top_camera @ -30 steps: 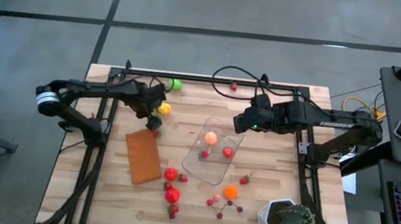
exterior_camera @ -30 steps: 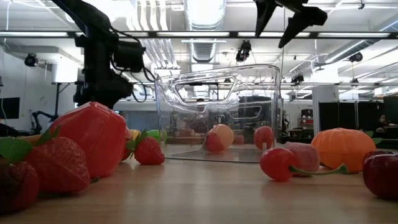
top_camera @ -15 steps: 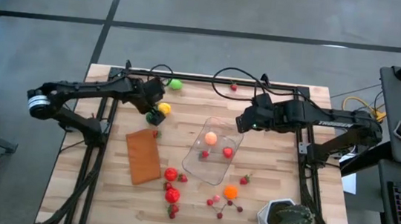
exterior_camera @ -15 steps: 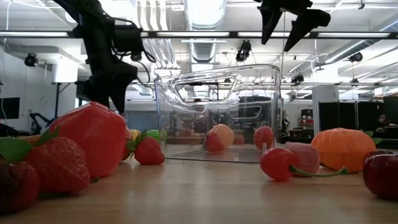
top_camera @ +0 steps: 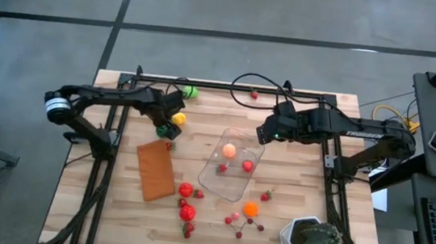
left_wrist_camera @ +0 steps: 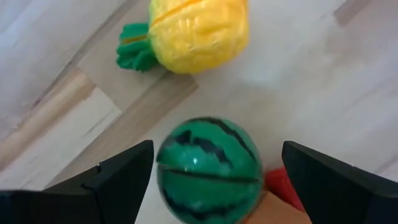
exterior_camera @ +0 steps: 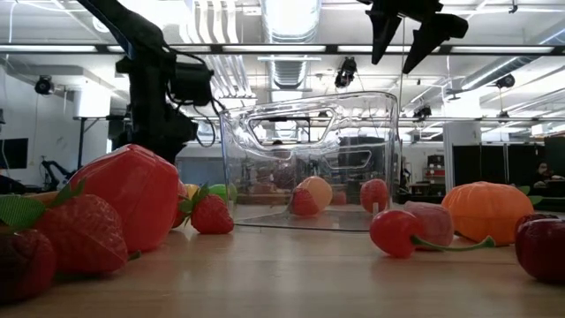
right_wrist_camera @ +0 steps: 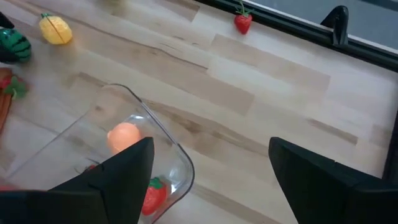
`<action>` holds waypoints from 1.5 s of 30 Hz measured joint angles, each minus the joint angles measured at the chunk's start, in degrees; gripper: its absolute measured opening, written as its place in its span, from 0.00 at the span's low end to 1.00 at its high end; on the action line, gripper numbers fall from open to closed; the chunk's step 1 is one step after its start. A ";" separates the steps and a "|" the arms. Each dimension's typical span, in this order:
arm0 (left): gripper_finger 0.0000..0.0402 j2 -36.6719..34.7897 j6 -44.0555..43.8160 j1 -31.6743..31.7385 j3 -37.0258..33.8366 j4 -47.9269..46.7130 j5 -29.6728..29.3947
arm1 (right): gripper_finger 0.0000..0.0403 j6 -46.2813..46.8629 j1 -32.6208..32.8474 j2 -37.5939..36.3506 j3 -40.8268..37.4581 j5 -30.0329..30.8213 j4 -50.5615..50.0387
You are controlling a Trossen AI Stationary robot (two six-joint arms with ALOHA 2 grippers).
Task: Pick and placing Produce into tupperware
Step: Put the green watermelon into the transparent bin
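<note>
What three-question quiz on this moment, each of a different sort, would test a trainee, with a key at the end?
1. True or false: the left gripper is shut on the toy watermelon.
2. Multiple choice: the tupperware holds (A) nothing, (B) three pieces of produce, (C) only the yellow pineapple.
3. Fill in: the right gripper hangs open above the tupperware's far ____.

Key
1. False: its fingers stand wide on either side of the watermelon, not closed on it.
2. B: a peach-coloured fruit and two red pieces lie inside; the pineapple is on the table.
3. End.
</note>
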 joint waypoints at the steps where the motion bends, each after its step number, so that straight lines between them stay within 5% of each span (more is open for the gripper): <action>1: 0.85 0.38 0.00 0.00 0.00 0.02 -0.03 | 0.77 0.02 0.00 0.00 0.00 0.00 -0.02; 30: 0.84 2.16 1.22 -0.04 -0.17 -4.48 -2.07 | 0.76 -1.05 -0.11 0.00 -0.13 0.13 -0.17; 45: 0.69 0.67 1.55 -0.14 -0.12 -4.47 -1.47 | 0.76 -1.97 -0.11 0.02 -0.24 0.04 -0.17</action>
